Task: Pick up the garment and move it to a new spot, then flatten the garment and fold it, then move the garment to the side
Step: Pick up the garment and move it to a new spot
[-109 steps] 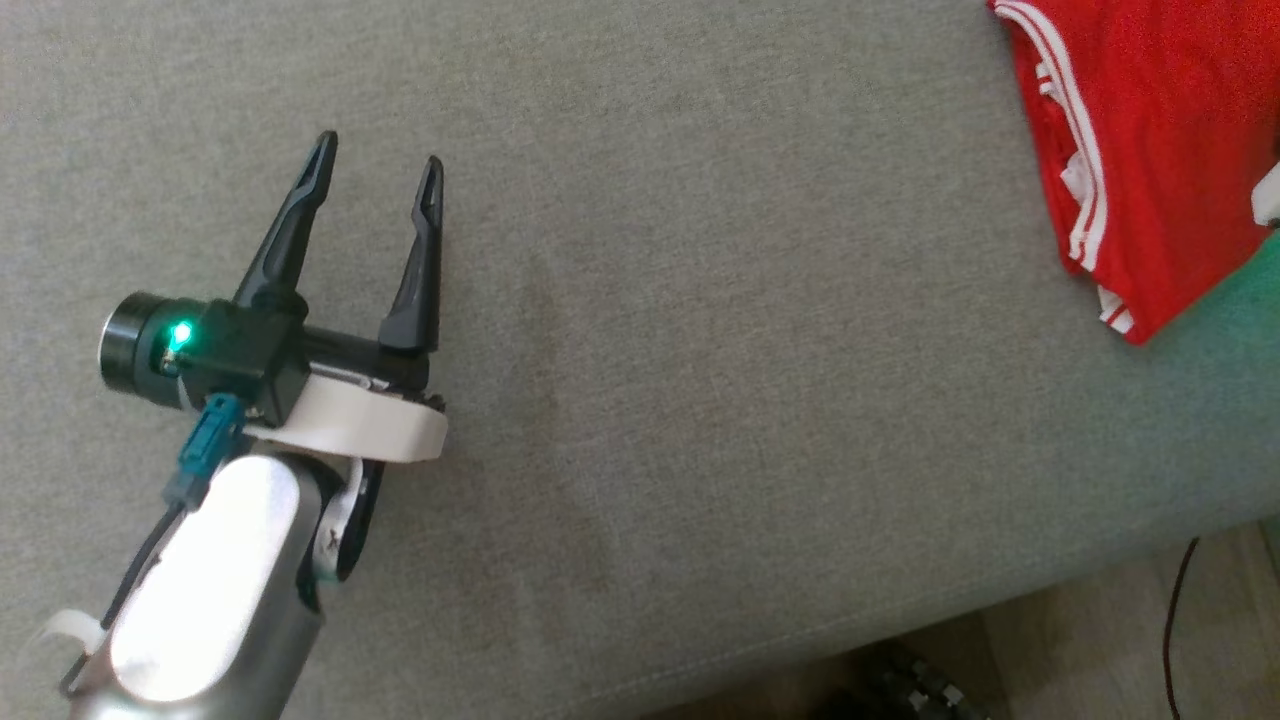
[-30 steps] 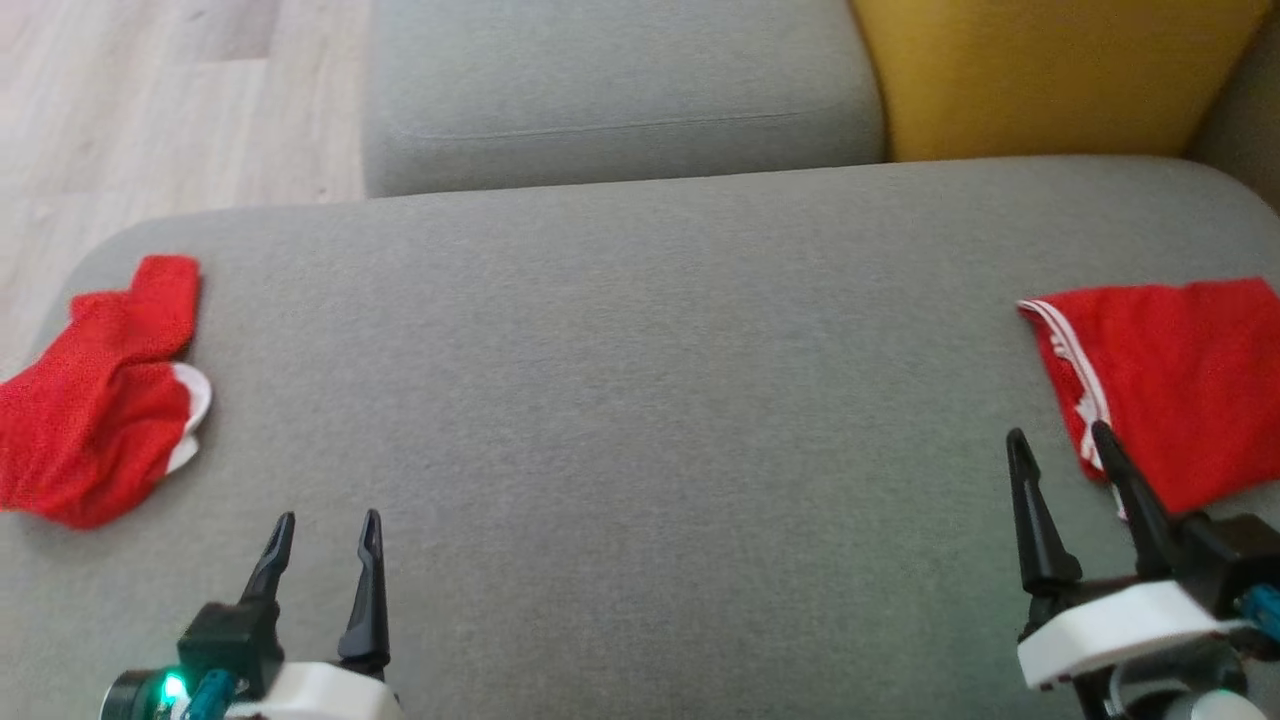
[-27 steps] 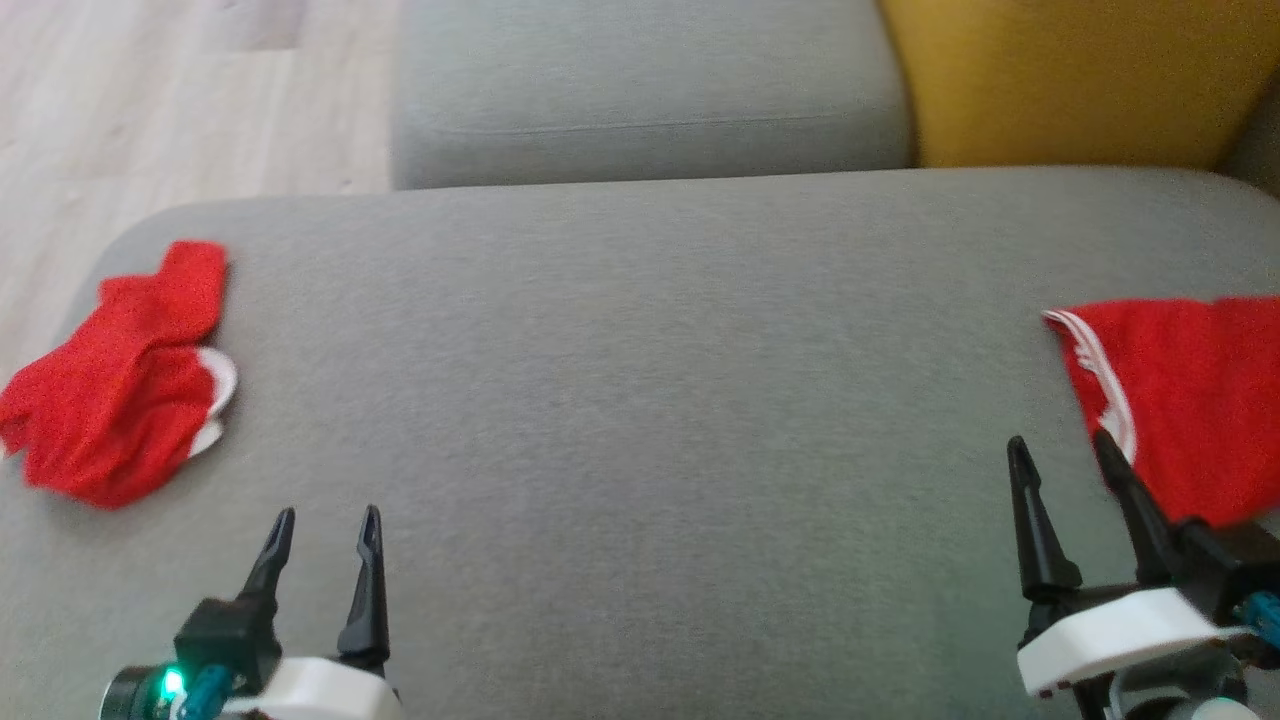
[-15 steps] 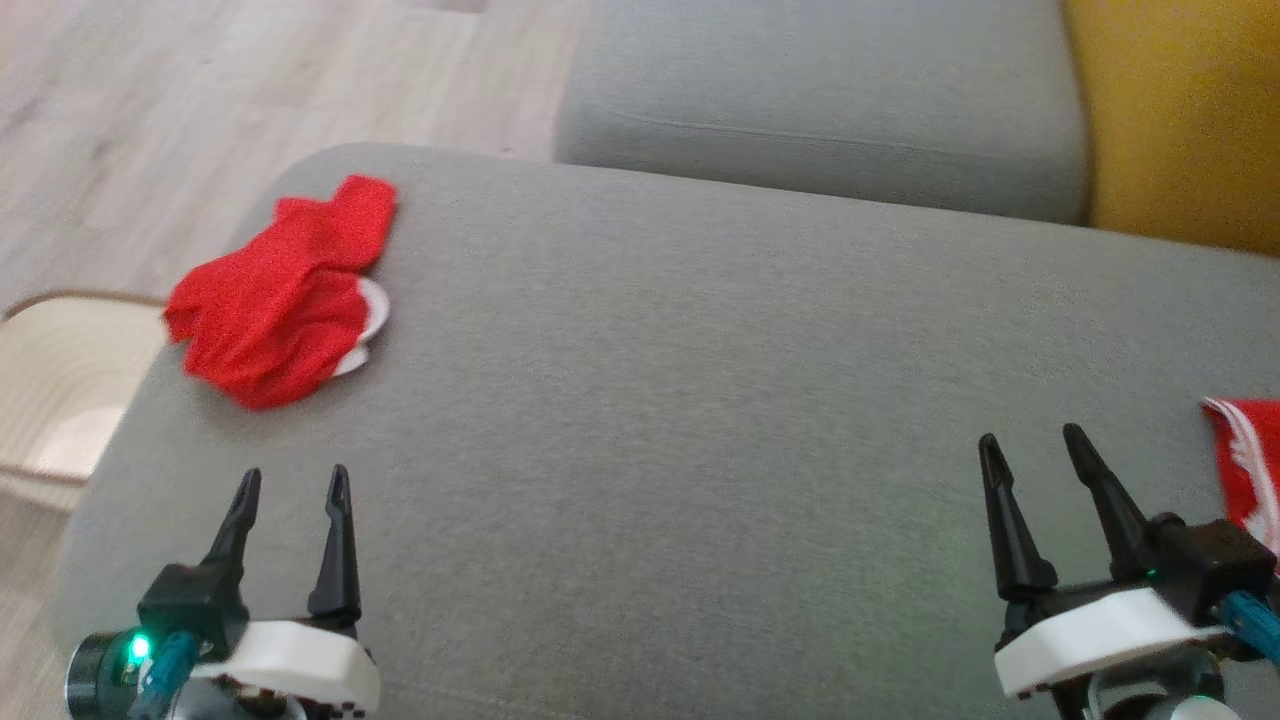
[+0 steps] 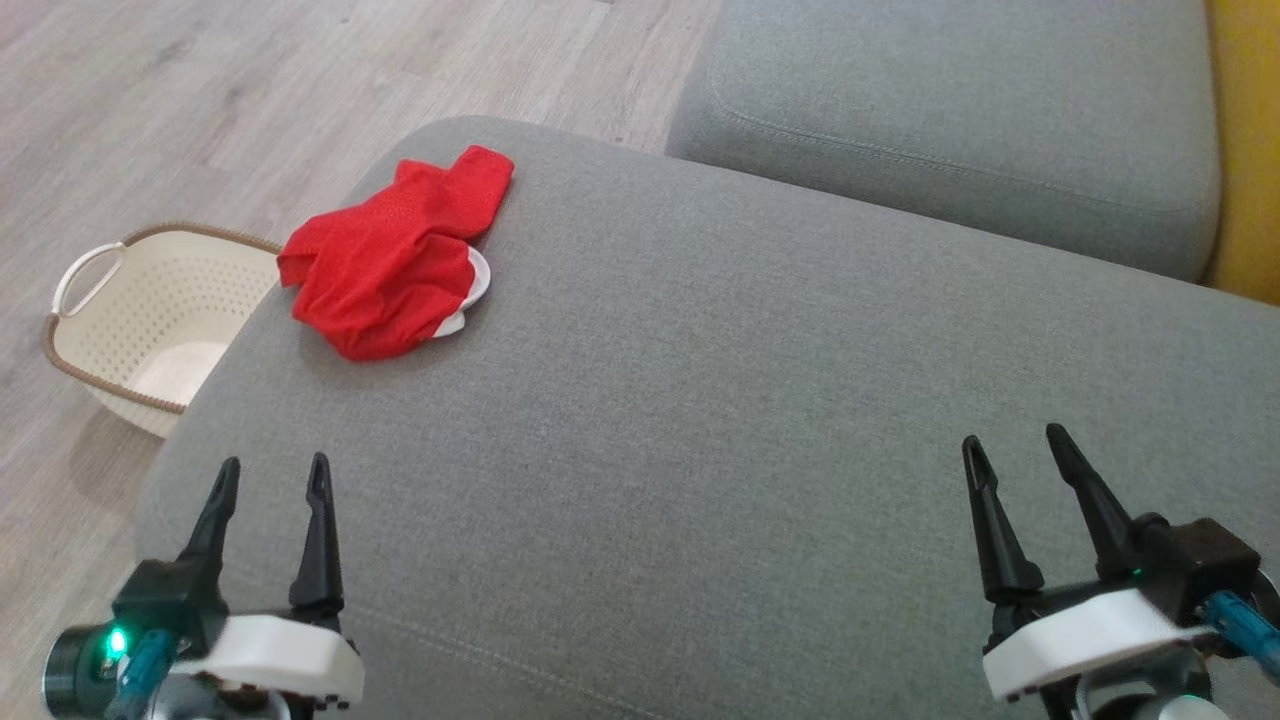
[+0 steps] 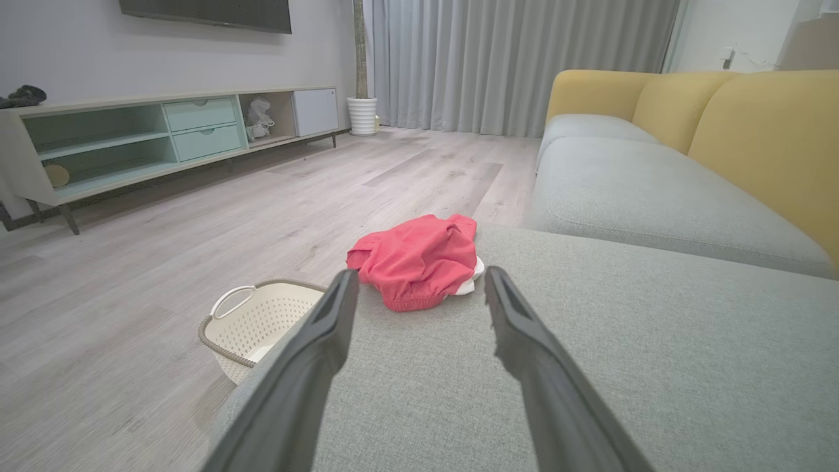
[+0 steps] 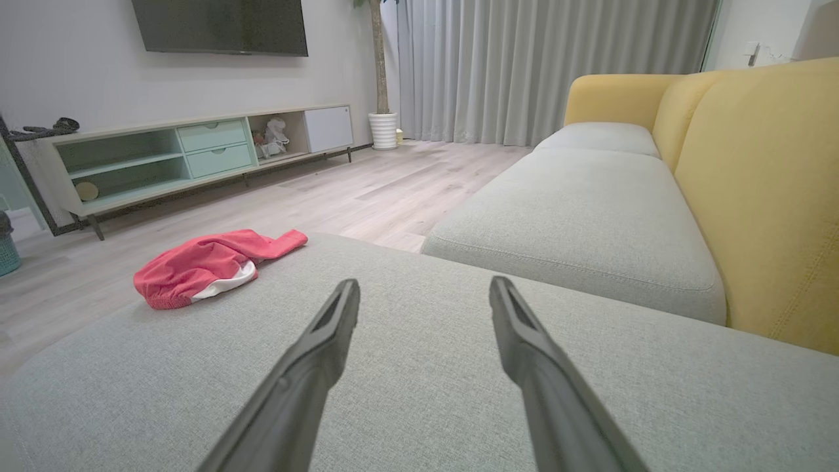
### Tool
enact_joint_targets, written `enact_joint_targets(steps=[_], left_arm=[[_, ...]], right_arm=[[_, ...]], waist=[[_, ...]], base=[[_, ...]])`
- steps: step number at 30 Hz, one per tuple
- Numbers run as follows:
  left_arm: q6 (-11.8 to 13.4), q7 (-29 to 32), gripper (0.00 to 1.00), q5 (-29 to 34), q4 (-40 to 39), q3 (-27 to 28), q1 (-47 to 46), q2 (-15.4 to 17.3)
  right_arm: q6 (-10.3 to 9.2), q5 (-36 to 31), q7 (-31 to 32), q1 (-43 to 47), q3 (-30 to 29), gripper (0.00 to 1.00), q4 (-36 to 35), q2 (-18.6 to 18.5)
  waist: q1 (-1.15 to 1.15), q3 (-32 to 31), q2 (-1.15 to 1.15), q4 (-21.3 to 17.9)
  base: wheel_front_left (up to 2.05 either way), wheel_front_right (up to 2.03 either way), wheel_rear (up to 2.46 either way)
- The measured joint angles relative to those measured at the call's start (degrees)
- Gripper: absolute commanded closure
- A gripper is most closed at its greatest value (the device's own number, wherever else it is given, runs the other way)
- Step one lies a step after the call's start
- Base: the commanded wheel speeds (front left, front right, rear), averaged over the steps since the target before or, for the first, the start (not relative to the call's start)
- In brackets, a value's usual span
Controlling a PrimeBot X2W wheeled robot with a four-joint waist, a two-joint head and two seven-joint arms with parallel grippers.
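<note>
The garment [image 5: 385, 265], crumpled red cloth with a white edge showing, lies on the grey cushion [image 5: 720, 470] near its far corner, at 10 o'clock in the head view. A pale basket [image 5: 150, 310] stands on the wood floor [image 5: 250, 90] at 8 o'clock from the garment, just beside the cushion, whose edge hides part of it.

The left gripper [image 5: 273, 463] sits at 7 o'clock, fingers apart and empty. The garment lies at 1 o'clock from it, with bare cushion between; in the left wrist view the garment shows just above the gap between the fingertips. The right gripper [image 5: 1012, 437] sits at 5 o'clock, fingers apart and empty, well apart from the garment at its 10 o'clock.

A grey sofa seat [image 5: 950, 110] lies beyond the cushion at 1 o'clock, and its yellow back [image 5: 1245, 150] is at 3 o'clock. In the wrist views a TV stand [image 6: 164, 131] stands at 10 o'clock and curtains [image 6: 518, 59] hang at 12.
</note>
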Motion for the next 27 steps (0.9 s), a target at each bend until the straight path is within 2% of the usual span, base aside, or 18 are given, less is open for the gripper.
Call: enact_joint_targets(steps=[15,21,25,27], left_arm=[[0.2,-0.5,0.0,-1.5,0.1,0.7,-0.4,0.0],[-2.1,-1.6,0.0,-4.7,3.1,3.6,-6.9,-2.1],[-4.3,-2.0,0.0,-5.2,8.5,5.4,-14.9,-3.2],[-6.2,-2.1,0.0,-5.7,12.7,5.9,-18.6,-3.7]], right_arm=[[0.0,0.4,1.0,-0.9,-0.1,0.0,-0.8,0.0],[0.0,-0.5,3.4,-5.0,-0.1,0.0,-3.5,-1.2],[0.0,-1.0,4.6,-9.5,-0.1,0.0,-5.4,-4.2],[0.0,-1.1,5.6,-11.3,-0.3,0.0,-6.4,-5.1]], waist=[[0.0,2.5,0.0,-0.8],[0.0,7.3,0.0,-1.5],[0.02,12.5,0.0,-2.7],[0.02,15.2,0.0,-3.4]], base=[[0.0,0.0,0.0],[0.0,0.0,0.0],[0.0,0.0,0.0],[0.0,0.0,0.0]])
